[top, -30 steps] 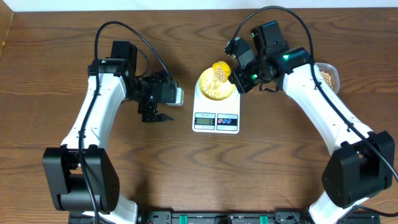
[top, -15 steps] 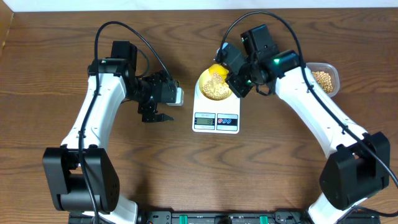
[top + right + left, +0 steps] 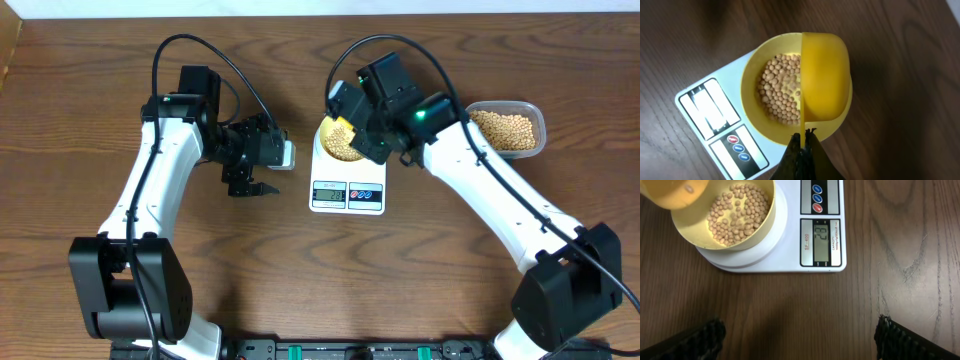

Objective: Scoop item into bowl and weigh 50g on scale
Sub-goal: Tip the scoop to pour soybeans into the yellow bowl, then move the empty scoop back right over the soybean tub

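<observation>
The pale yellow bowl [image 3: 332, 148] stands on the white scale [image 3: 347, 195] and holds a layer of tan beans [image 3: 735, 211]. The scale's display [image 3: 822, 236] reads 28. My right gripper [image 3: 804, 137] is shut on the thin handle of a yellow scoop [image 3: 825, 75]. The scoop is turned on its side over the right half of the bowl [image 3: 751, 102], above the beans [image 3: 780, 92]. My left gripper [image 3: 252, 188] hangs open to the left of the scale and holds nothing. Its fingertips [image 3: 702, 340] show at the bottom of the left wrist view.
A clear plastic container [image 3: 508, 130] full of the same beans stands at the back right. The scale's coloured buttons [image 3: 737, 148] face the table's front. Bare wooden table [image 3: 300, 280] lies in front of the scale.
My right arm has swung left over the bowl with the scoop, uncovering the bean container. The scoop now lies tipped over the bowl. The left arm has not moved.
</observation>
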Robot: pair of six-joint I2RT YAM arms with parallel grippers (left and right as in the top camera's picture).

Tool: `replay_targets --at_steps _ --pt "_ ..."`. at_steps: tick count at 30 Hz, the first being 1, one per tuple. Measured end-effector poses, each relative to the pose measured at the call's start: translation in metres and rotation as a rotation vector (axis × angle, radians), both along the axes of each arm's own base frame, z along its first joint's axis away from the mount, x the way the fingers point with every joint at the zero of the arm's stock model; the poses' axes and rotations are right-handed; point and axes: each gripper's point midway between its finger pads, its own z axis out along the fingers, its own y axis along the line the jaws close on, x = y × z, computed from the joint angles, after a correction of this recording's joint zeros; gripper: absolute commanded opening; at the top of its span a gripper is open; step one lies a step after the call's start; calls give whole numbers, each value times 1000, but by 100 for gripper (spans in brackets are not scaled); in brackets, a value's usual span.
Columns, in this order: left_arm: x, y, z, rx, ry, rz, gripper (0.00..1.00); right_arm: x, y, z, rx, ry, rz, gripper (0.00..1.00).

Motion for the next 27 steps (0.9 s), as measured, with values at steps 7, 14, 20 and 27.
replay_targets --at_steps 7,14,20,27 --pt "0 0 0 0 0 0 97 -5 8 0 -47 -32 56 1" --pt "0 0 0 0 0 0 98 3 13 7 -28 -76 53 1" --pt "0 0 0 0 0 0 98 3 9 18 -44 -72 33 1" --pt "0 0 0 0 0 0 98 9 -19 60 4 -19 -139 1"
